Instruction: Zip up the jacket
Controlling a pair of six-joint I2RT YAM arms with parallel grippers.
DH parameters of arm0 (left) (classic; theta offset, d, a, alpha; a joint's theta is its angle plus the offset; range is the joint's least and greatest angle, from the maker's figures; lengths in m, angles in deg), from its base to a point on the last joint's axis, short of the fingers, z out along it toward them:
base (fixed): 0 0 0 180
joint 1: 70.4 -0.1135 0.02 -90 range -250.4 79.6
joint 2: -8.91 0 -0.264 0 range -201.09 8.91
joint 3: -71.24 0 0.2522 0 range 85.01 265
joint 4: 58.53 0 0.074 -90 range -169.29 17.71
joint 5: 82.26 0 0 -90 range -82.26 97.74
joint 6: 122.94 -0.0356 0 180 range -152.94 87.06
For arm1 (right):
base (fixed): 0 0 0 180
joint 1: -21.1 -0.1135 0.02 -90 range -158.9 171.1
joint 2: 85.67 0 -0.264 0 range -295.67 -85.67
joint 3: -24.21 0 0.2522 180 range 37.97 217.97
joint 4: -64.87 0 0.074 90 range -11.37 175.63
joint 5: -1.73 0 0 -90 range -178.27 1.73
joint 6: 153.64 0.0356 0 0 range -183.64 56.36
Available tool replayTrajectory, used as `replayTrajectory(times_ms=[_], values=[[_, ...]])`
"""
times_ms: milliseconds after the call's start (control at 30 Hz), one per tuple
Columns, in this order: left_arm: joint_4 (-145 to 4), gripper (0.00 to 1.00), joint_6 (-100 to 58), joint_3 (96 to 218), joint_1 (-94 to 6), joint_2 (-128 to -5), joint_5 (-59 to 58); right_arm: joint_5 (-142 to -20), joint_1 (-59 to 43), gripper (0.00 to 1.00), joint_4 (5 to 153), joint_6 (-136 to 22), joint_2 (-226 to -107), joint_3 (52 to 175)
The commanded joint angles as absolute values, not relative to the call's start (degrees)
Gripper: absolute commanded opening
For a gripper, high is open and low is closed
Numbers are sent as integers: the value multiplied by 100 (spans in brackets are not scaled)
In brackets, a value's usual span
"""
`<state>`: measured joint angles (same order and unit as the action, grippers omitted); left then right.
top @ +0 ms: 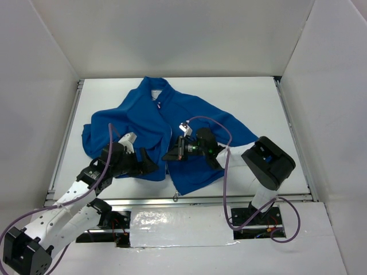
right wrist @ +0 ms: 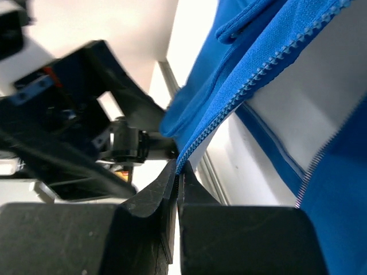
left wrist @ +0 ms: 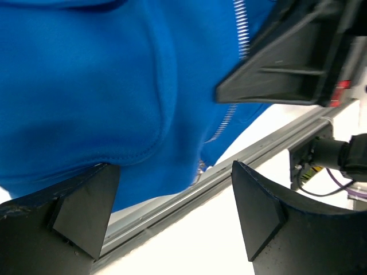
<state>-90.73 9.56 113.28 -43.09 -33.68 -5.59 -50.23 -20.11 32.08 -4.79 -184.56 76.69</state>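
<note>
The jacket [top: 189, 112] lies spread on the white counter [top: 252, 97], collar [top: 153, 89] at 12 o'clock and hem at 6 o'clock, reaching the near rail [top: 241, 197]. Its front looks open: in the right wrist view two rows of zipper teeth [right wrist: 258, 74] run apart with white between them.

The step in hand seems to be getting hold of the zipper's low end. The right claw [right wrist: 179, 172] is clamped together on the toothed front edge, just above the hem. Whether it has the slider I cannot tell. The left claw [left wrist: 172, 189] stands wide apart at about 7 o'clock of the jacket, the hem just beyond its fingers, gripping nothing.

Next, the left claw likely needs to close on the hem and hold it down while the right draws toward 12 o'clock.

White walls [top: 172, 34] enclose the counter at 9, 12 and 3 o'clock.
</note>
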Motion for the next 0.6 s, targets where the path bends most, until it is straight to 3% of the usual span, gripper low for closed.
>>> replayTrajectory(times_ms=[0, 333, 567], values=[[-8399, 91, 1066, 11322, -4280, -3442, -931, -5021, -2108, 0, 3705, -774, -18191, 7971], [-8214, 89, 1057, 11103, -4131, -3882, -984, -5039, -2126, 0, 3566, -625, -18085, 8042], [-7652, 82, 1180, 10900, -4051, -3926, -1239, -5039, -2117, 0, 3372, -432, -18015, 8033]])
